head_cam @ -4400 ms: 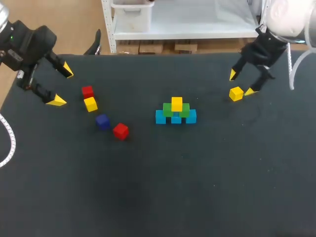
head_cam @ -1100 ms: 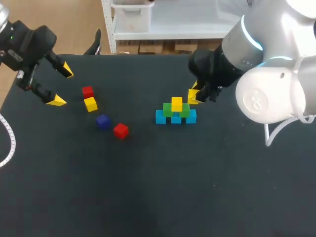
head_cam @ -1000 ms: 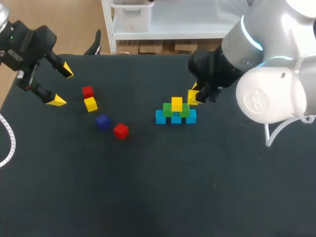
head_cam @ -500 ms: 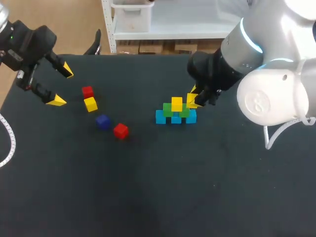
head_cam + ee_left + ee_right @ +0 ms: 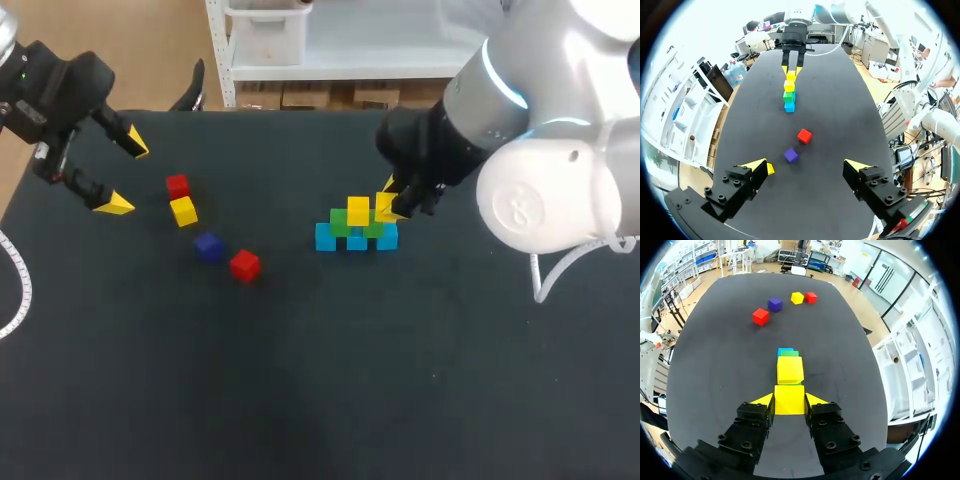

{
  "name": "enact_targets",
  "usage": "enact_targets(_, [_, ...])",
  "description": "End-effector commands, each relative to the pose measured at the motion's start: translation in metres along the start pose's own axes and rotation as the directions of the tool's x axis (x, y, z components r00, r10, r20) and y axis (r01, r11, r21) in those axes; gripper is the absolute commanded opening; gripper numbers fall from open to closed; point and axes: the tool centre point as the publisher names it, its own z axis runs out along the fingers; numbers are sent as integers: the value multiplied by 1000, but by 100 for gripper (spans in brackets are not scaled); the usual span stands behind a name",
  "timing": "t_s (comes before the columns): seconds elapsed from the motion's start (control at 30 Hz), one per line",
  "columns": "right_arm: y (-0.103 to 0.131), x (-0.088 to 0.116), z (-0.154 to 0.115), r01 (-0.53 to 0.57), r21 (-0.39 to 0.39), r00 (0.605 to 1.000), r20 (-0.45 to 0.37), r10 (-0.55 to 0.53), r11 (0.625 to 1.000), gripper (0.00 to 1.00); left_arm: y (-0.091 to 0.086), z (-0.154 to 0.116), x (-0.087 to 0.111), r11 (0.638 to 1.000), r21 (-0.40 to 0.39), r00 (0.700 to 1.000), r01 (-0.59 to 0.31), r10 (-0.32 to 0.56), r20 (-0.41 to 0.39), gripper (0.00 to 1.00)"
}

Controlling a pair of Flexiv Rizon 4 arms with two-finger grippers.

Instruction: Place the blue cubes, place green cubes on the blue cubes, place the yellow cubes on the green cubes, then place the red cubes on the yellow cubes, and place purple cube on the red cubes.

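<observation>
My right gripper [image 5: 393, 203] is clamped on a yellow cube [image 5: 789, 399] just beside the placed yellow cube [image 5: 358, 211] atop the green cubes [image 5: 340, 225], so releasing off-centre could knock that neighbour or let mine topple off the outer edge.

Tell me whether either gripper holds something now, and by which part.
The right gripper holds a yellow cube, pinched by two opposite side faces. The left gripper is open and holds nothing.

Black table [image 5: 330, 380] with a dull, even top.
</observation>
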Motion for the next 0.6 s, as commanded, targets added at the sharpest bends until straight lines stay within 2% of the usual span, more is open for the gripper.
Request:
enact_targets(0.03, [-3,0,2,2,-10,1000,3,-2,1000,0,0,0,1,1000,0,1000,-3,3,2,100])
enact_targets(0.6, [-6,-2,6,10,-22,1000,2,-10,1000,0,0,0,1,1000,0,1000,-3,3,2,100])
